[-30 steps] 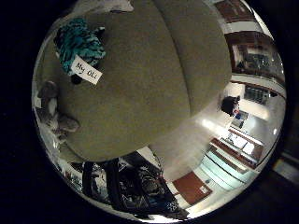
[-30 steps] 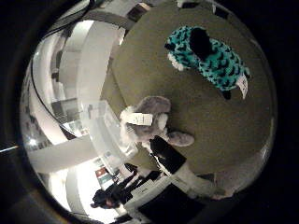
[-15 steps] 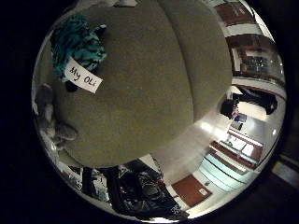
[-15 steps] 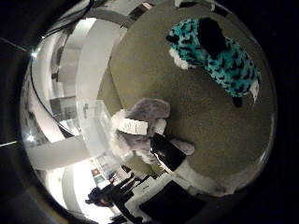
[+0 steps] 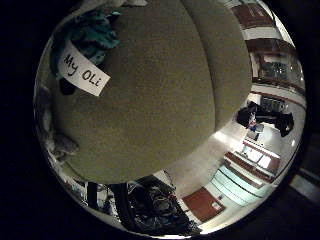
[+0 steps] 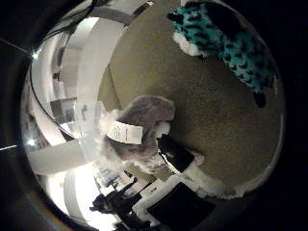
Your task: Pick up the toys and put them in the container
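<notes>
Toys, two, both on the olive cushion (image 5: 165, 100).

Item: teal toy (image 6: 226, 43), black-spotted, white paper tag (image 5: 82, 75) attached; lies on the cushion top, nothing gripping it.

Item: grey toy (image 6: 139, 130), also tagged; sits at the cushion's edge, well apart from the teal one.

Item: clear container (image 6: 94, 130), just beside the grey toy, off the cushion edge; no toy visible inside.

Hand (image 6: 202, 178): white and black parts show beside the grey toy; whether its fingers are spread or curled I cannot tell.

Progress: judged nothing delivered; both toys remain to be picked up.
</notes>
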`<state>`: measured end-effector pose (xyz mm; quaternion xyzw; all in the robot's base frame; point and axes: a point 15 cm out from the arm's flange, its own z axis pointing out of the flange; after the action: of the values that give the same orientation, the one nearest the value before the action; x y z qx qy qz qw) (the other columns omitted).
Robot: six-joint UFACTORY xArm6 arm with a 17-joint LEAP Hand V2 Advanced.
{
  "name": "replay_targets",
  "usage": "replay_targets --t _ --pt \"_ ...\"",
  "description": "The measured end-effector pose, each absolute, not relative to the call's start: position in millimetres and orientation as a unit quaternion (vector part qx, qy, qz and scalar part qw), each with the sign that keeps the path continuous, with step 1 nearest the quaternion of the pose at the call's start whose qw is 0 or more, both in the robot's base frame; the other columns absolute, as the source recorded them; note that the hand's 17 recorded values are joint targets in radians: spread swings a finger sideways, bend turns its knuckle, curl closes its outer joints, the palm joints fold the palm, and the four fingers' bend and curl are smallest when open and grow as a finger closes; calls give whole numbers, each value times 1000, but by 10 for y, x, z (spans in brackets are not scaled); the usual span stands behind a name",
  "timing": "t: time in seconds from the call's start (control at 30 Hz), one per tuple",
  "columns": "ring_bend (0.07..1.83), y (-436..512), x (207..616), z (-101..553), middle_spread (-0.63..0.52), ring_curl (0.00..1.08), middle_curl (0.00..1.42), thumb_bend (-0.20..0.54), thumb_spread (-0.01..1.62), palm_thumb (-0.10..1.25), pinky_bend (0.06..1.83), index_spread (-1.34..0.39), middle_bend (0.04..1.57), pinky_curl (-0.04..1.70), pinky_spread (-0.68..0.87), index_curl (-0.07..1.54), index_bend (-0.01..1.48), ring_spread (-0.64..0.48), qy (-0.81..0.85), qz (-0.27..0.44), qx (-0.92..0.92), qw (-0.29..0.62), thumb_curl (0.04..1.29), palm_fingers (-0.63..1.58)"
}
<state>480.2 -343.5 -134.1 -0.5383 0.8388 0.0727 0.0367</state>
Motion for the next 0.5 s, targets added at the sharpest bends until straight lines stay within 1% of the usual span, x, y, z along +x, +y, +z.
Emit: replay_targets --t 0.2,0.4,0.47,0.5 --pt "382 -3384 4732 -1483 204 240 319 -19 1078 612 723 -198 192 28 431 296 165 238 846 82 -526 34 304 156" --pt "416 -3331 4678 -1586 207 244 307 -19 1079 641 914 -186 191 53 529 283 157 263 848 91 -521 30 309 207" --pt "451 -3317 4662 -1608 203 247 307 -18 1076 653 976 -184 192 51 547 279 155 270 849 94 -520 29 310 234" --pt "514 -3310 4665 -1612 190 258 302 -18 1071 662 1032 -186 184 53 545 271 146 261 849 94 -519 29 312 294"
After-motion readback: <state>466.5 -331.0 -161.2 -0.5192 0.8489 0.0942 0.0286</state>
